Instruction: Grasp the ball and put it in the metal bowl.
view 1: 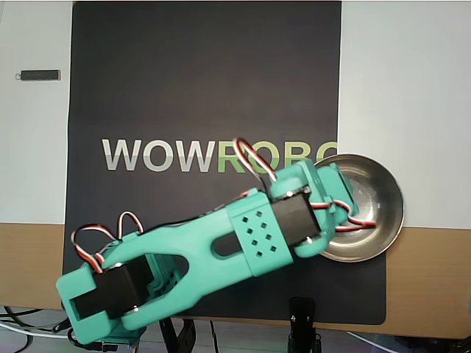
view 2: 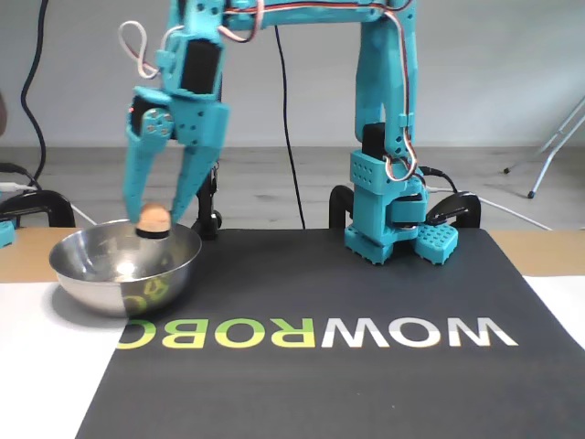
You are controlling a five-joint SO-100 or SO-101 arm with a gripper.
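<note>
In the fixed view a small peach-orange ball (view 2: 153, 217) hangs between the tips of my teal gripper (view 2: 153, 222), which is shut on it just above the rim of the metal bowl (view 2: 101, 277). The shiny steel bowl stands at the left edge of the black mat. From overhead, the arm lies diagonally from the lower left and its wrist covers the left half of the metal bowl (view 1: 379, 202). The ball and the fingertips are hidden under the arm in that view.
A black mat with "WOWROBO" lettering (view 1: 206, 88) covers the table middle. The arm's teal base (view 2: 388, 224) is clamped at the mat's rear edge. A small dark stick-shaped object (view 1: 39, 75) lies on the white surface at the overhead view's upper left.
</note>
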